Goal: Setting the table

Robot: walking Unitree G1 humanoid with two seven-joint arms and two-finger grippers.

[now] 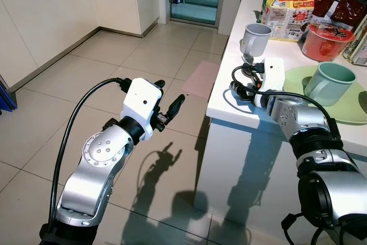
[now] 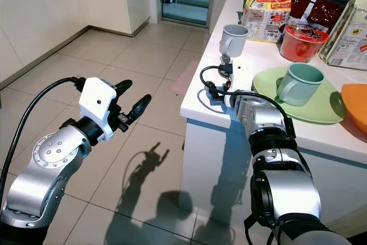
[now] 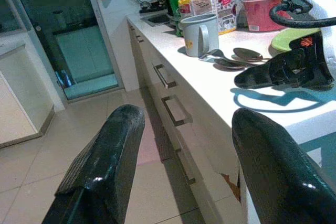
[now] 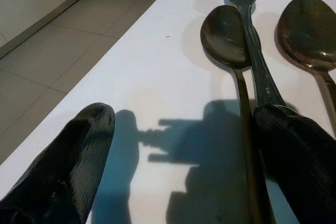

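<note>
The right gripper [image 4: 181,156] rests low over the white countertop [image 1: 229,98] near its front edge, right of centre in the left eye view. Its fingers [image 4: 68,166] are spread apart and grasp nothing; one of them lies over the handle of the fork [image 4: 254,61]. In the right wrist view, the cutlery lies on the countertop just ahead of the gripper: a spoon [image 4: 226,38] touching or just beside the fork, and a second spoon [image 4: 307,30] on the fork's other side. The fork's tines point toward the grey mug [image 1: 254,38], which stands upright on the countertop beyond the cutlery.

The left gripper [image 1: 171,100] is held over the tiled floor [image 1: 86,84], at centre left of the left eye view, well apart from the counter. Its fingers [image 3: 105,156] are spread and hold nothing.

A light green plate [image 1: 298,81] lies on the countertop at the right of the left eye view, just beside the right wrist. A pale green mug [image 1: 328,82] stands upright on this plate. Behind the plate stands a red bowl [image 1: 327,41] with a clear lid. Snack packets [image 1: 287,10] stand at the upper right of the frame, behind the grey mug. Drawer handles [image 3: 173,109] are visible on the counter front in the left wrist view.
</note>
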